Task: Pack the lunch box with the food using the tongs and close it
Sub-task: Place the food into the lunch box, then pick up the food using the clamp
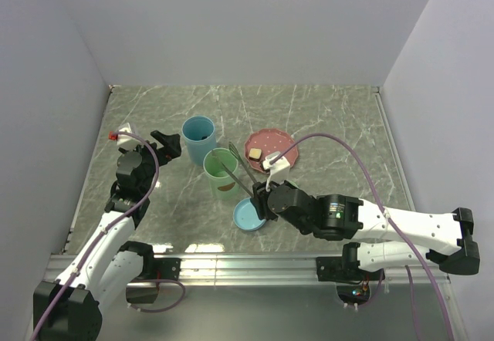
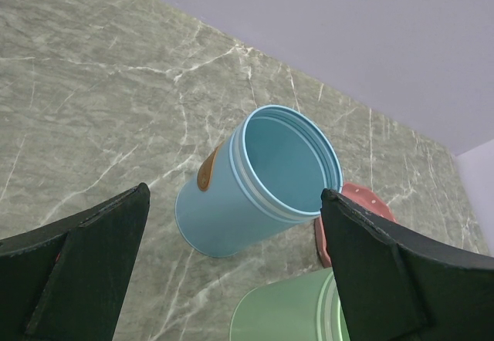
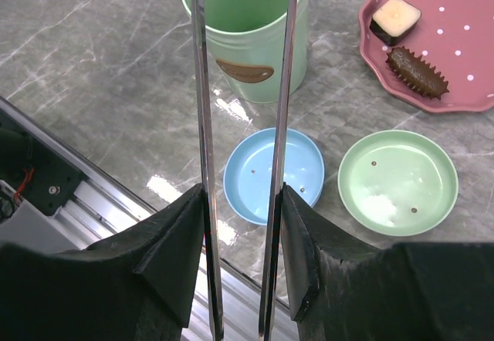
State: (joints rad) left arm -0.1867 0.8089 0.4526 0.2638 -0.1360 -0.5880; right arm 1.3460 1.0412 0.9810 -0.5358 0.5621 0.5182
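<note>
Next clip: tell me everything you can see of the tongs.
The tongs are long, thin, grey and shiny like polished metal: two slim arms running nearly parallel with a gap between them. The right tool grips them, one finger against the outside of each arm. They reach out over the green cup, tips near its mouth; the wrist view cuts off the tips, and the joined end is out of sight. Nothing is seen clamped between them.

blue container [image 2: 224, 217] | green container [image 3: 247, 40] | pink white-dotted plate [image 3: 471, 40] | grey-veined marble table [image 1: 332, 125]
</note>
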